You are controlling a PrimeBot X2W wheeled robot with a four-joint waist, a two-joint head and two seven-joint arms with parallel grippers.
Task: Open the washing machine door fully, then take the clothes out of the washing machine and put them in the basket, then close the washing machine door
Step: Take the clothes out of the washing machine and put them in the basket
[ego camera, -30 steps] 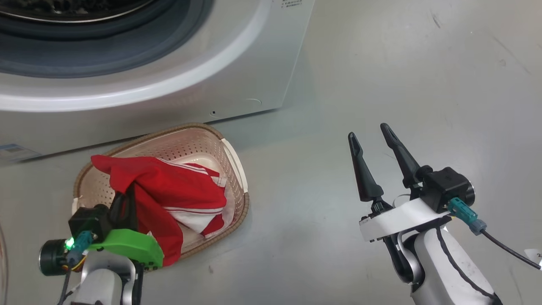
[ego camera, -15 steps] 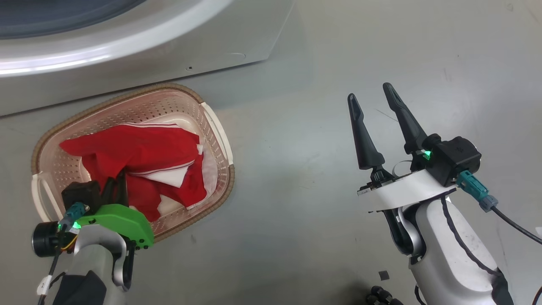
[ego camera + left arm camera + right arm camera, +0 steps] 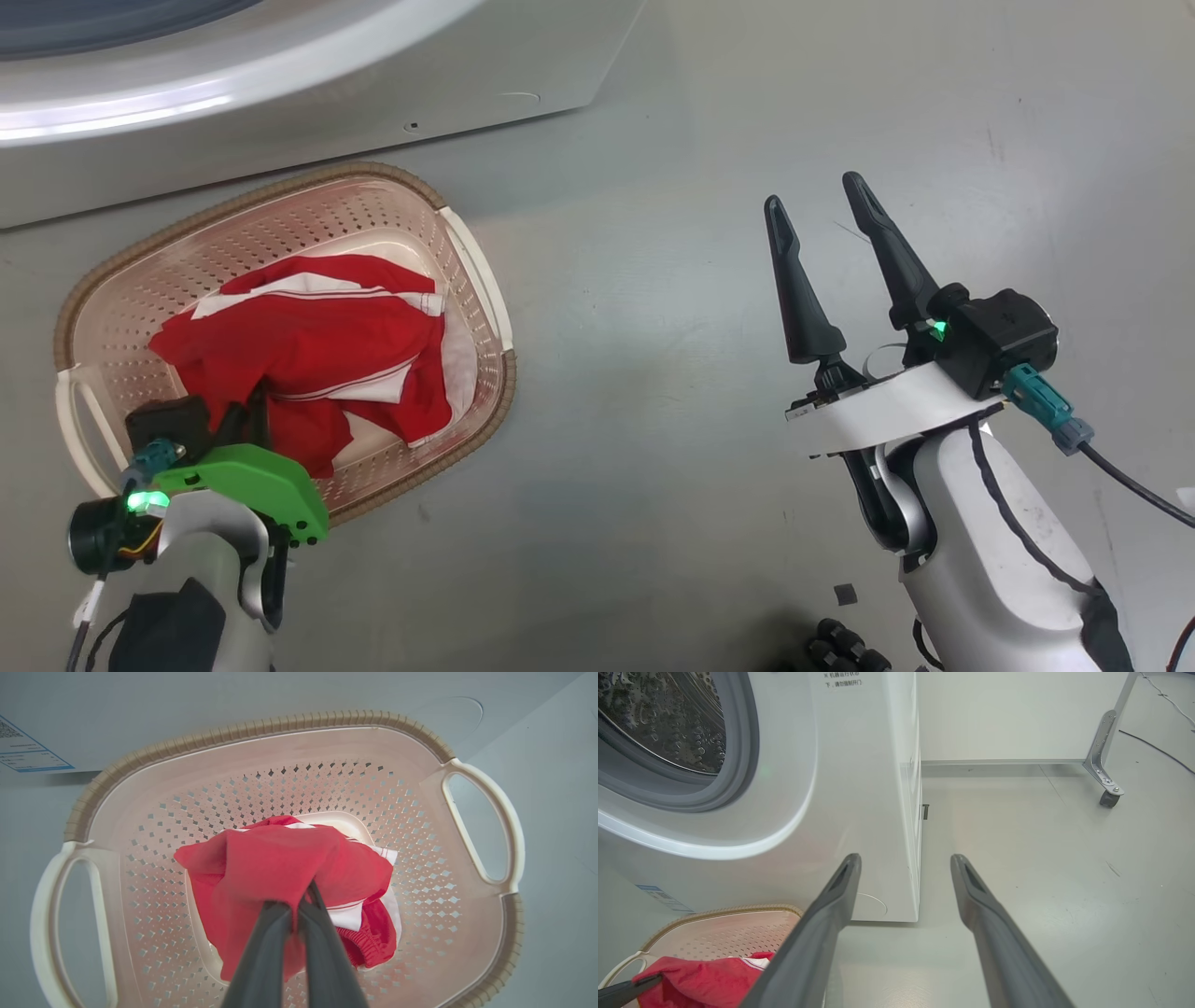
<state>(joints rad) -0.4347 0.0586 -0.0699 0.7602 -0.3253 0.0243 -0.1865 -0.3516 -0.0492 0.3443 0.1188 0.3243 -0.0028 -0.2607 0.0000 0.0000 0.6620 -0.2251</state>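
We see our left gripper [image 3: 299,900] pinched on the clothes [image 3: 317,345], which lie inside the basket [image 3: 233,201] at nine o'clock in the head view, just beside the washing machine [image 3: 280,84] at eleven. Our right gripper [image 3: 812,191] hangs spread wide at three o'clock.

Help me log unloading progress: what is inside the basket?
The basket holds red clothes with white stripes, pinched by the shut left hand. Anything beneath them is covered.

Lab-like room: bare grey floor [image 3: 1041,849], castered metal frame [image 3: 1106,732], washing machine [image 3: 859,774].
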